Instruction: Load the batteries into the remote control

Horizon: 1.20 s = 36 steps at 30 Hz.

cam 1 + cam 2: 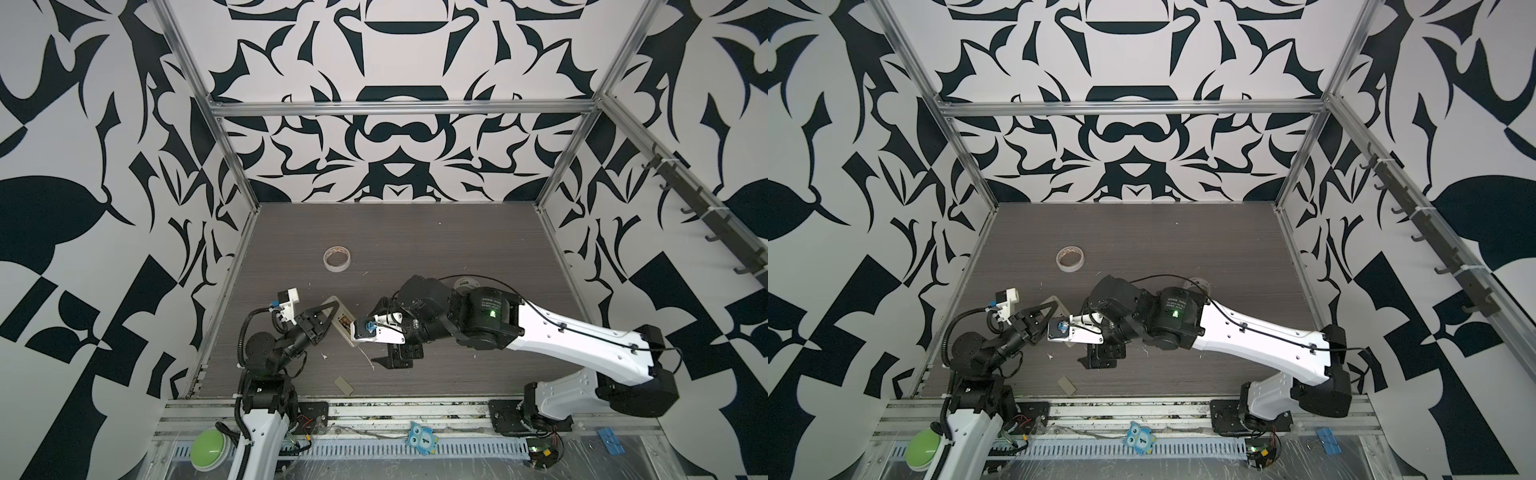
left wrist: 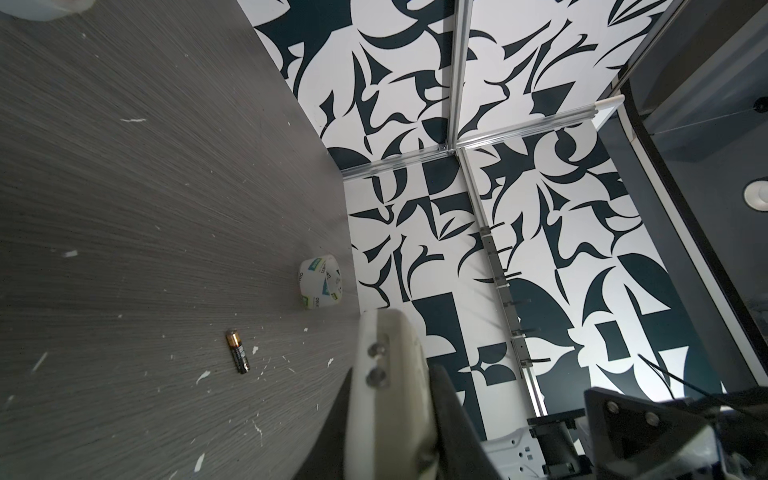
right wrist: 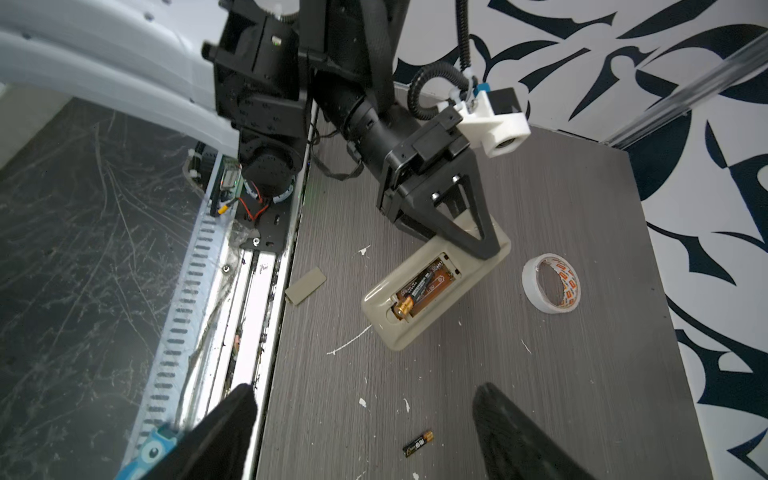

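1. The left gripper (image 3: 478,243) is clamped tight on one end of the remote control (image 3: 415,332), which is beige back up with its compartment (image 3: 441,281) uncovered.
2. One battery (image 3: 417,293) sits inside that compartment, gold end toward the remote control's free end.
3. A second battery (image 3: 418,444) lies on the table (image 3: 540,395), apart from the remote control, under the right gripper (image 3: 363,392), whose jaws gape wide and hold nothing.
4. A tape roll (image 3: 550,282) lies beside the remote control.
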Each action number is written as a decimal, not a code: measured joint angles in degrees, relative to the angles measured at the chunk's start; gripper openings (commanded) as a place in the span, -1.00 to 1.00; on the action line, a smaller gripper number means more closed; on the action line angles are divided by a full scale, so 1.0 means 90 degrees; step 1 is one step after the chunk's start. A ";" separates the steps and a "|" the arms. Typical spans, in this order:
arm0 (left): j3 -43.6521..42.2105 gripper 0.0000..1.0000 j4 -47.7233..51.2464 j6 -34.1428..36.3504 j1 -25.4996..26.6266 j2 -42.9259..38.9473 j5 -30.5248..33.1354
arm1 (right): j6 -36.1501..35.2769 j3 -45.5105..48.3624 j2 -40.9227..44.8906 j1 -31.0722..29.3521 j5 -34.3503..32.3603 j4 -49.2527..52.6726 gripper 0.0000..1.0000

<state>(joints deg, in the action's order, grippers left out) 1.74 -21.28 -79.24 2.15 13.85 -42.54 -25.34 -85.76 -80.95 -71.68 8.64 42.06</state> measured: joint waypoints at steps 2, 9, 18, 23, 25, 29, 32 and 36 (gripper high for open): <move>0.0010 -1.00 -0.0005 -0.0005 0.0000 0.0063 -0.0102 | -0.0172 0.0061 -0.0029 0.0053 0.0090 0.0029 0.47; 0.0141 -1.00 -0.0102 -0.0024 0.0000 0.0253 -0.0420 | -0.0563 0.0058 -0.0185 0.0078 0.0274 0.0002 0.18; 0.0233 -1.00 -0.0282 -0.0029 0.0000 0.0389 -0.0809 | -0.0760 0.0058 -0.0629 0.0078 0.0304 -0.0041 0.00; 0.0282 -1.00 -0.0306 -0.0029 0.0000 0.0406 -0.1008 | -0.0826 0.0046 -0.0729 0.0078 0.0304 -0.0112 -0.16; 0.0287 -1.00 -0.0333 -0.0027 0.0000 0.0435 -0.1093 | -0.0845 0.0034 -0.0780 0.0078 0.0304 -0.0141 -0.23; 0.0306 -1.00 -0.0330 -0.0029 0.0000 0.0522 -0.1258 | -0.0884 -0.0022 -0.0913 0.0080 0.0299 -0.0163 -0.28; 0.0384 -1.00 -0.0328 -0.0027 0.0000 0.0551 -0.1348 | -0.0894 -0.0032 -0.0974 0.0080 0.0299 -0.0185 -0.29; 0.0478 -1.00 -0.0335 -0.0024 0.0000 0.0559 -0.1421 | -0.0899 -0.0036 -0.0986 0.0078 0.0304 -0.0199 -0.34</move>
<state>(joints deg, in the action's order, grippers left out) 6.04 -24.29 -79.46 2.15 18.87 -55.33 -33.43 -86.08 -89.82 -70.98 11.38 40.27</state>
